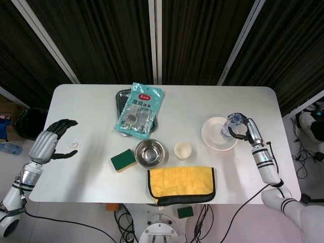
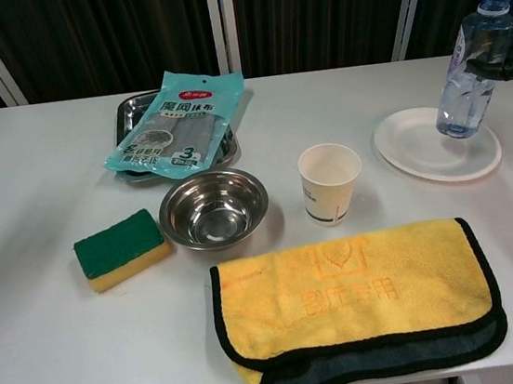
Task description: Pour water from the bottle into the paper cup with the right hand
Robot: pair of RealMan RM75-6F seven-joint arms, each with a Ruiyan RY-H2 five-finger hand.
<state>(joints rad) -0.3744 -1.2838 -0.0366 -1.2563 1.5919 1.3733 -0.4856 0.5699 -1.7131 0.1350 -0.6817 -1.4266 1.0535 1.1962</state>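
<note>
Risk entry: your right hand [image 1: 246,130] gripped the clear, uncapped plastic water bottle [image 2: 475,65], seemingly tilted, well apart from the white paper cup [image 2: 330,182], so you risked spilling early.

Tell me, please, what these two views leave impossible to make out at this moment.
- Right hand: chest view's right edge cuts it off; only dark fingers on the bottle show.
- Paper cup: contents unclear in both views; too small from the head.
- Left hand: outside the chest view.
- Package: hides most of the steel tray.
</note>
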